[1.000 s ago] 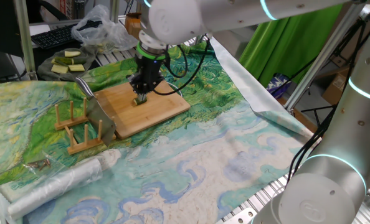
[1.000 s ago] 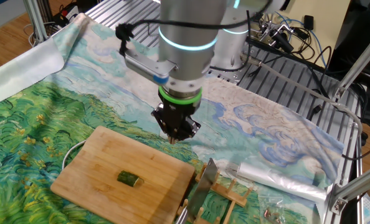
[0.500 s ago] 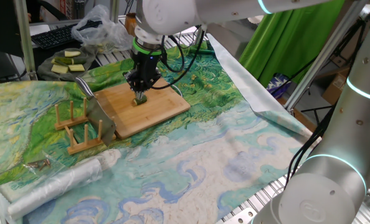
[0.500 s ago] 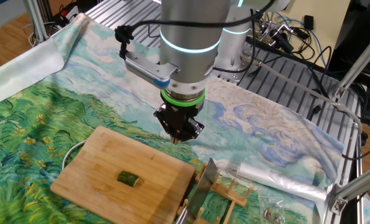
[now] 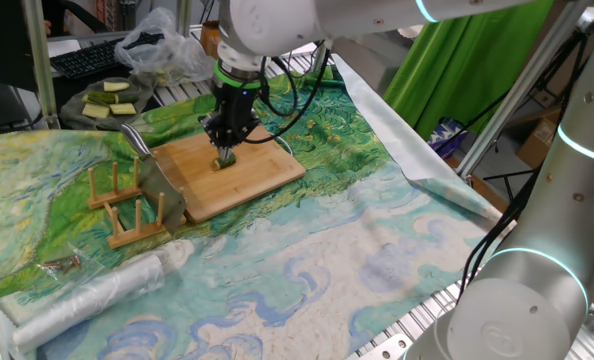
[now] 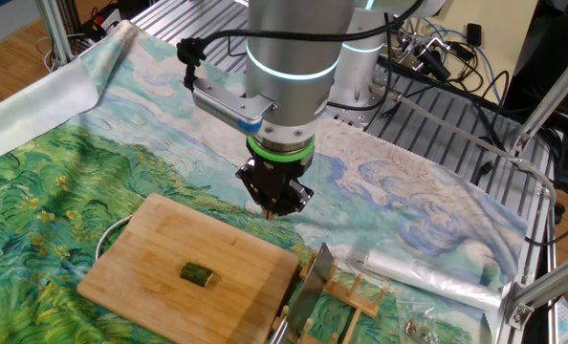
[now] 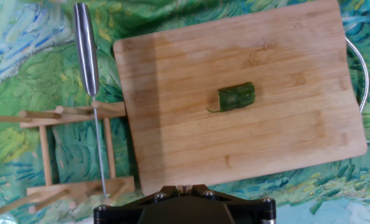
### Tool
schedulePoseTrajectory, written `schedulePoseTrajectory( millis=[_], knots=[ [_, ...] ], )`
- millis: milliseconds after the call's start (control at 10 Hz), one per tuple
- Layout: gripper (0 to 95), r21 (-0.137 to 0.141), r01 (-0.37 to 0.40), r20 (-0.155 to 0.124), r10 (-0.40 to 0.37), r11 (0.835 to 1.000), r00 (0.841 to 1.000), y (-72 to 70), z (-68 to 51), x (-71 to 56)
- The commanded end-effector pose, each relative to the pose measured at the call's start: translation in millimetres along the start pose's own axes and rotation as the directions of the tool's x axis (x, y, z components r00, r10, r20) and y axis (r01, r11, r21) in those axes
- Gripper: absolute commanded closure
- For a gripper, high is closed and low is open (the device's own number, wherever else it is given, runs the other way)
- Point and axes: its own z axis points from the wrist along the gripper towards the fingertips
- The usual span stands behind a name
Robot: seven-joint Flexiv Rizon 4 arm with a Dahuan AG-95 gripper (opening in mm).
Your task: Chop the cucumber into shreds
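A stubby dark green cucumber (image 7: 237,98) with a pale cut end lay near the middle of the smooth wooden board (image 7: 172,74). The black gripper (image 6: 273,209) hung above the board's edge; it was closed.

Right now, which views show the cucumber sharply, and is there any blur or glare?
Hand view: cucumber crisp, knife handle glinting. The other fixed view: cucumber small but clear. One fixed view: gripper partly covers it; no motion blur anywhere.
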Motion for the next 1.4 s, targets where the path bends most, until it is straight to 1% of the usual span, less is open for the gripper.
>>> schedulePoseTrajectory(
  millis=[100, 300, 400, 500, 700, 800, 900, 1100, 1200, 1300, 1400],
  knots=[
    [76.0, -0.011, 0.027, -0.037, -0.028, 1.000, 0.999, -0.3, -0.2, 0.2],
    [76.0, -0.009, -0.009, -0.039, 0.008, 1.000, 0.999, -0.3, -0.2, 0.2],
    [76.0, -0.007, -0.009, -0.036, 0.008, 1.000, 0.999, -0.3, -0.2, 0.2],
    [76.0, -0.010, -0.002, -0.037, 0.002, 1.000, 0.999, -0.3, -0.2, 0.2],
    [76.0, -0.029, 0.003, -0.038, -0.004, 1.000, 0.999, -0.3, -0.2, 0.2],
    [57.0, -0.033, -0.005, -0.038, 0.004, 0.999, 0.999, -0.3, -0.2, 0.2],
    [57.0, -0.031, -0.013, -0.040, 0.012, 0.999, 0.999, -0.3, -0.2, 0.2],
    [57.0, -0.088, -0.037, -0.047, 0.033, 0.995, 0.998, -0.3, -0.2, 0.2],
    [57.0, -0.108, -0.060, -0.044, 0.055, 0.992, 0.997, -0.3, -0.2, 0.2],
    [57.0, -0.108, -0.060, -0.044, 0.055, 0.992, 0.997, -0.3, -0.2, 0.2],
    [57.0, -0.113, -0.094, -0.049, 0.089, 0.989, 0.995, 11.8, 3.2, -7.9]
  ],
)
